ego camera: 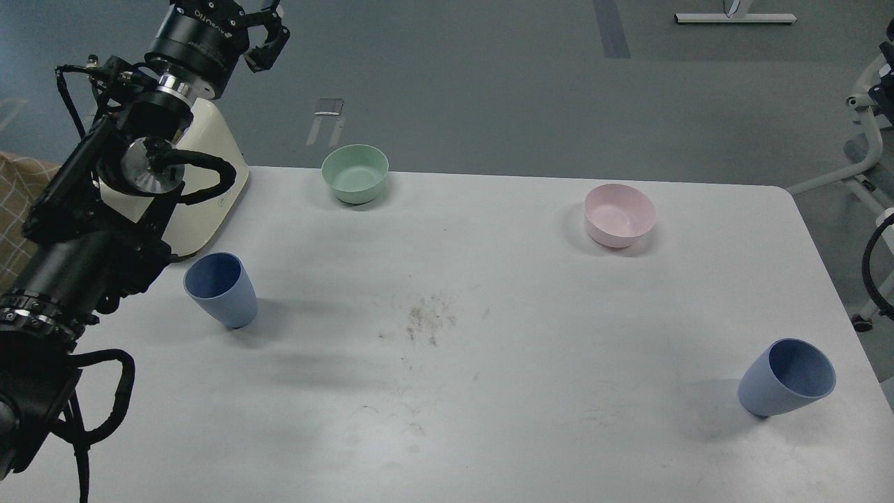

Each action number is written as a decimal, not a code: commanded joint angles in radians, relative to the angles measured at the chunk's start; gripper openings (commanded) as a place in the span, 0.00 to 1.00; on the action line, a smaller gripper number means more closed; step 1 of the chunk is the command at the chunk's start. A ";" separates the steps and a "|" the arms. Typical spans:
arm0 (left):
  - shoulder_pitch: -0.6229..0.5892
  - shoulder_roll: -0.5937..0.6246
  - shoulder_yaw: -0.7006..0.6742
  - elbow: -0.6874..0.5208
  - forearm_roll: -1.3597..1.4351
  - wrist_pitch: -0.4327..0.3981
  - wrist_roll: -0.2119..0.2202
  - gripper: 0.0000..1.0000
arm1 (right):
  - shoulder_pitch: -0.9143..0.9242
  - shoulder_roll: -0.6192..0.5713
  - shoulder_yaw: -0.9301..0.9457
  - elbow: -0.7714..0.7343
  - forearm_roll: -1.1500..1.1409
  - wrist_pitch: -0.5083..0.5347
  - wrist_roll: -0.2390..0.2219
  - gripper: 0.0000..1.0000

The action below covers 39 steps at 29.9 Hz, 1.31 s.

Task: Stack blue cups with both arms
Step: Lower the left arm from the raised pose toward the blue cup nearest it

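Note:
Two blue cups stand upright on the white table (pixel 489 405), far apart. One blue cup (pixel 222 292) is at the left, close beside my left arm's forearm. The other blue cup (pixel 786 381) is near the front right corner. My left gripper (pixel 260 31) is raised high at the top left, well above and behind the left cup. Its fingers look spread and hold nothing. The top edge of the view cuts part of it off. My right arm and its gripper are mostly out of view.
A mint-green bowl (pixel 355 173) sits at the table's back edge, and a pale pink bowl (pixel 619 215) at the back right. A cream-coloured appliance (pixel 213 188) stands at the back left corner, partly behind my left arm. Scuff marks (pixel 429 318) mark the table's middle.

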 commanded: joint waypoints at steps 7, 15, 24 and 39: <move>-0.001 0.001 -0.002 0.000 -0.002 0.003 -0.005 0.98 | 0.017 -0.004 -0.009 -0.006 -0.001 0.000 0.007 1.00; 0.010 0.051 -0.008 -0.005 -0.012 -0.013 -0.013 0.98 | -0.011 -0.028 0.002 -0.009 0.008 0.000 0.009 1.00; 0.125 0.189 0.003 -0.217 0.231 0.003 -0.022 0.97 | -0.016 -0.033 0.013 -0.011 0.009 0.000 0.044 1.00; 0.492 0.775 0.003 -0.637 0.825 0.000 -0.106 0.85 | -0.100 -0.038 0.117 -0.005 0.014 0.000 0.061 1.00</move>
